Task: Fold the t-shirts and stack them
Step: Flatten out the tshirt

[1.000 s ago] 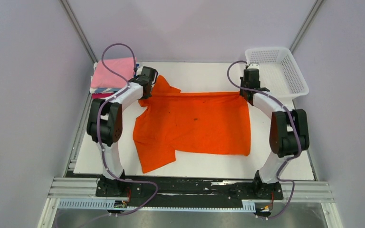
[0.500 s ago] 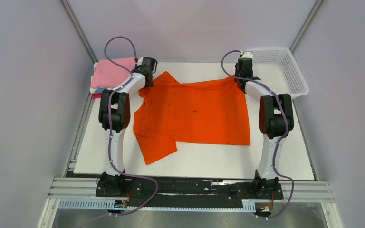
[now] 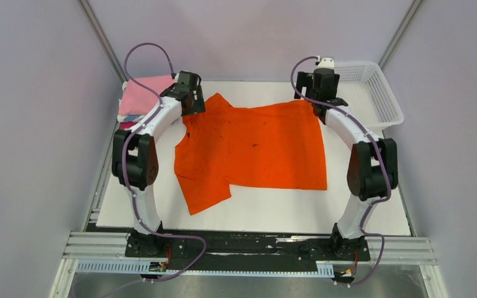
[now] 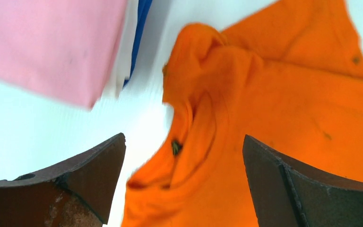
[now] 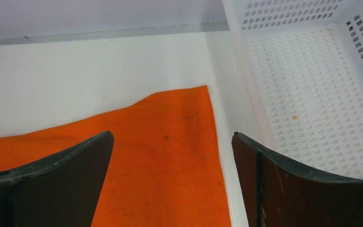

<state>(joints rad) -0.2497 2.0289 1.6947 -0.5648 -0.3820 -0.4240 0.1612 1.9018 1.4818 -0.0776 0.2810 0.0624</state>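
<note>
White was the table (image 3: 273, 214), the biggest thing there. On it lay the orange shirt (image 3: 254, 149), spread wide in the middle. Its collar pointed to the left arm and its bottom edge to the right arm. One sleeve lay toward the near edge, and the other sat bunched up at the far left.

The white basket (image 3: 385, 93) stood at the far right corner, just beside the shirt. At the far left corner was a pile with a pink shirt (image 3: 143, 96) on top. A white shirt (image 4: 125, 52) and a blue shirt (image 4: 141, 28) peeked out under it.

A second before, both grippers were down on the far edge of the orange shirt, and that edge lay closer to the middle. They had pulled it toward the far side. Now the left gripper (image 4: 183, 139) hung wide open over the collar and held nothing. The right gripper (image 5: 172, 136) hung wide open over the far bottom corner, also with nothing in it. The shirt lay flatter than before. So I think the spreading was done and the folding could start. The far sleeve may need smoothing first.

Tiny dark specks (image 3: 253, 146) dotted the cloth. A small dark tab (image 4: 174, 147) sat at the collar, too blurry to read. I saw no words anywhere.
</note>
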